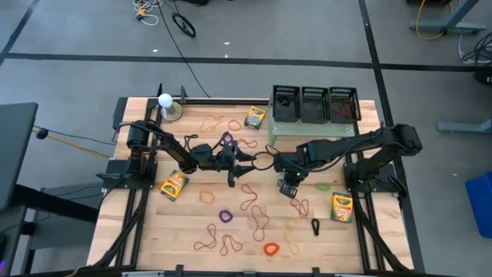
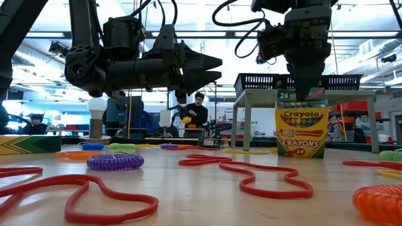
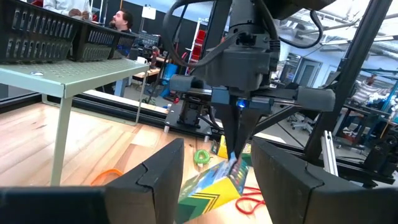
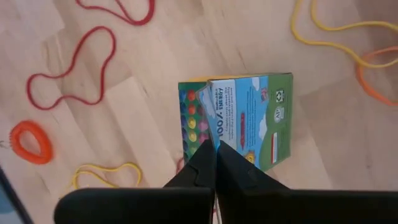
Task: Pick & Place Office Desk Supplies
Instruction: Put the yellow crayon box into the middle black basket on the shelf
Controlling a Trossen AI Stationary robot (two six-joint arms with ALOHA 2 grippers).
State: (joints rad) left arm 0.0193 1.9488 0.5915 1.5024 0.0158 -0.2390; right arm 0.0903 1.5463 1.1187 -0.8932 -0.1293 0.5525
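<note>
On pale planks, glossy rectangular crayon box [image 4: 239, 121]

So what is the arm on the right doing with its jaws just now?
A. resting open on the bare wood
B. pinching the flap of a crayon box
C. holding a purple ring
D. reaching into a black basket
B: the right wrist view shows the right gripper shut on the top flap of a crayon box.
</note>
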